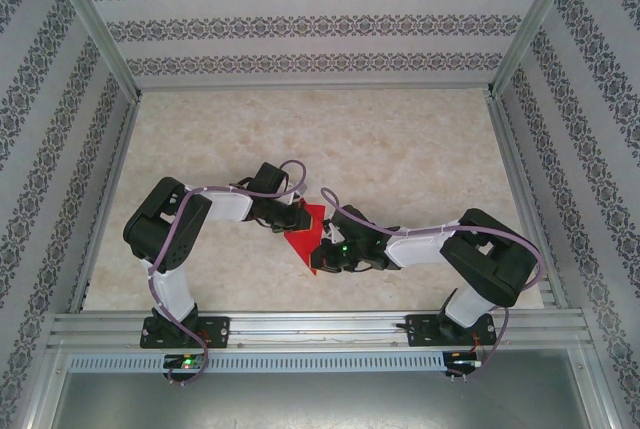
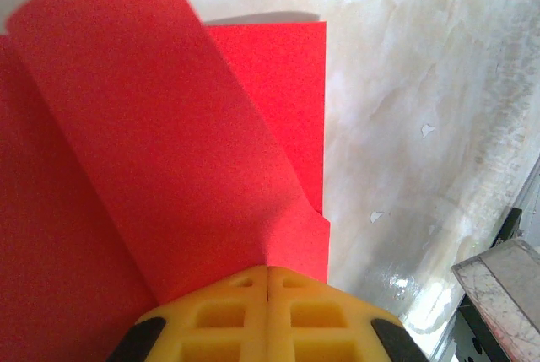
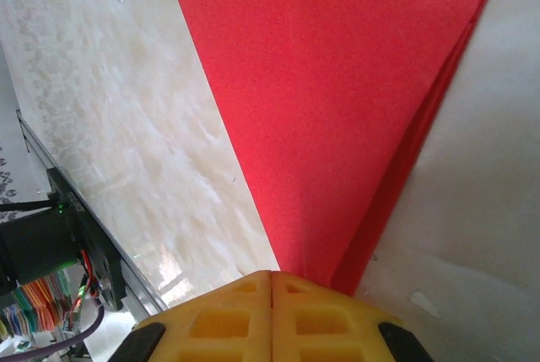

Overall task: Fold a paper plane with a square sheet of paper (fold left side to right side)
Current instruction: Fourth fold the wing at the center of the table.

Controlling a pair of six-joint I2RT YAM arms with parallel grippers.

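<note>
Our left gripper (image 2: 268, 282): yellow fingers pressed together, pinching edge of red sheet of paper (image 2: 169, 168). One flap lifts and curls over flatter layer beneath. Our right gripper (image 3: 272, 282): fingers likewise together, clamped on narrow tip of folded sheet, layers fanning wide away from it. From above we see sheet partly folded, held between both grippers. It sits mid-width on marble worktop (image 1: 400, 149), nearer near edge than far edge, well apart from left and right edges.
</note>
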